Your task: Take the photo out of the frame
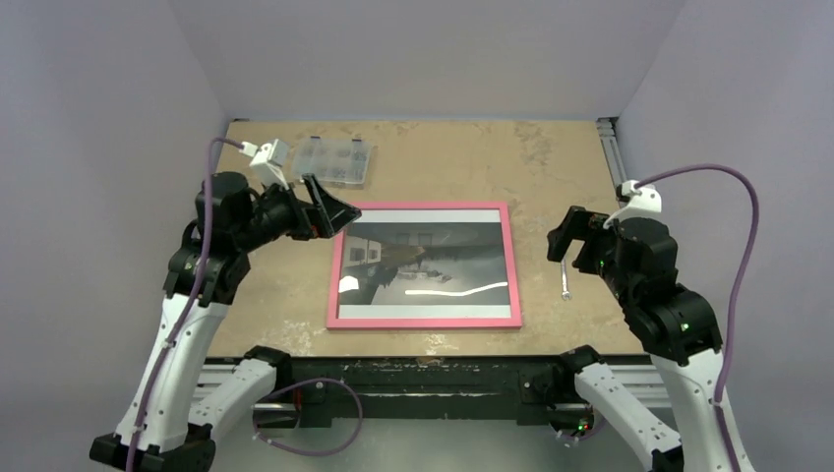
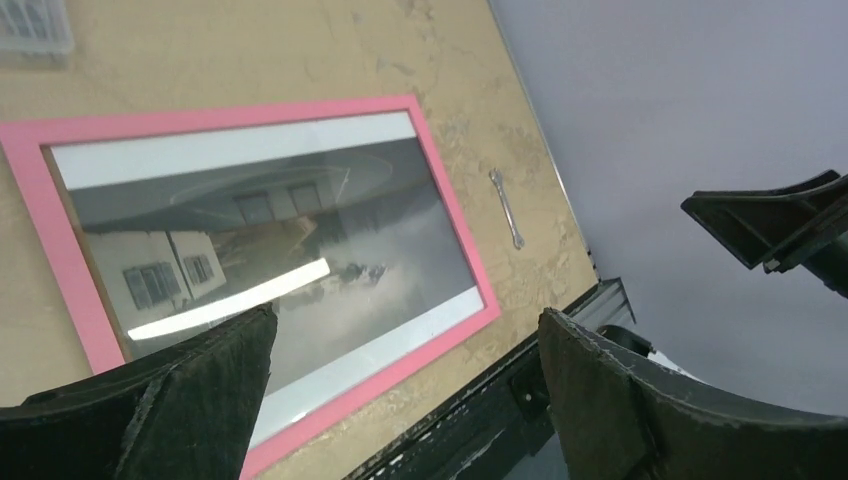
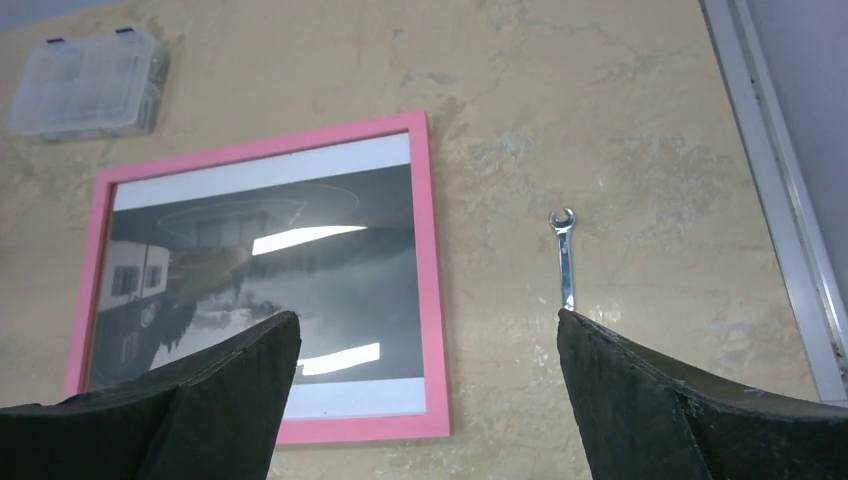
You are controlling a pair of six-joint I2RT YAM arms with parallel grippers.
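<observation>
Tan tabletop (image 1: pixel 551 167): photo (image 1: pixel 433 265) sits inside pink frame (image 1: pixel 423 322); clear plastic compartment box (image 1: pixel 335 161) beyond it, contents too small to tell. Left claw (image 1: pixel 334 208), right claw (image 1: pixel 563 236) both released.

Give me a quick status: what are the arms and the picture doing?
Left gripper open, empty. Right gripper open, empty. Photo inside frame, lying flat. Wrench right of frame, apart.
</observation>
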